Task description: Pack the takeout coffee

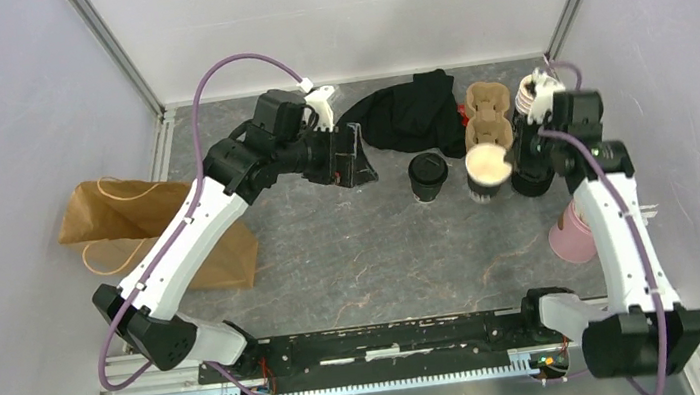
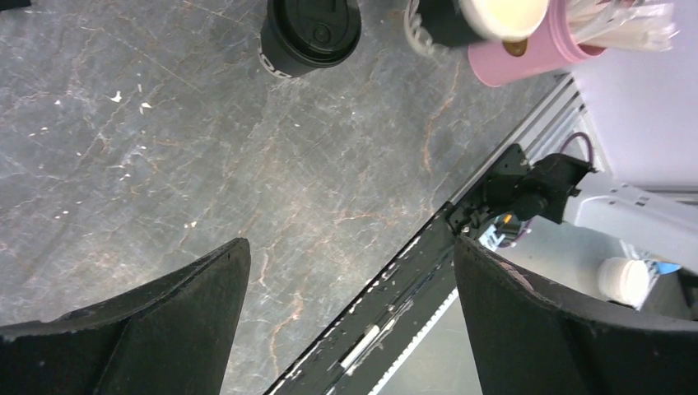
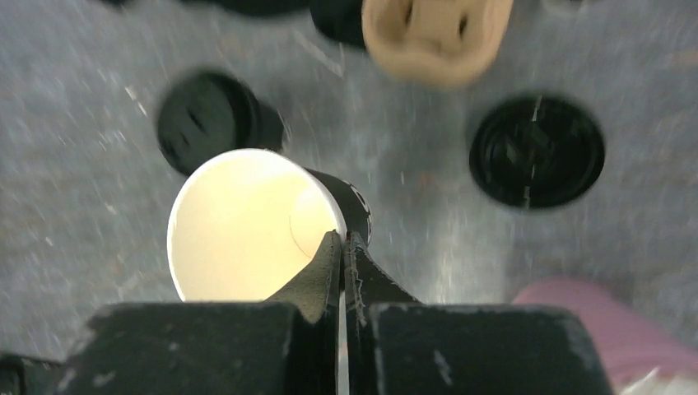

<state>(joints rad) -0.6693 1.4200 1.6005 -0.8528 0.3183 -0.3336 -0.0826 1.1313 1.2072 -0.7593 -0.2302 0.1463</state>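
Observation:
One takeout coffee, a small black cup with a black sip lid (image 1: 428, 176) (image 2: 309, 33) (image 3: 210, 119), stands mid-table. To its right is a lidless black cup with a cream inside (image 1: 488, 165) (image 3: 247, 222). My right gripper (image 1: 514, 152) (image 3: 342, 243) is shut on that cup's rim, one finger inside and one outside. Further right lies a round black lid (image 3: 537, 151); whether a cup sits under it I cannot tell. My left gripper (image 1: 358, 156) (image 2: 347, 247) hangs open over bare table, left of the lidded cup, holding nothing.
A brown paper bag (image 1: 148, 227) lies at the left. A cardboard cup carrier (image 1: 487, 112) (image 3: 436, 33) and a black cloth (image 1: 411, 109) sit at the back. A pink cup with straws (image 1: 570, 236) (image 2: 527, 58) stands by the right arm.

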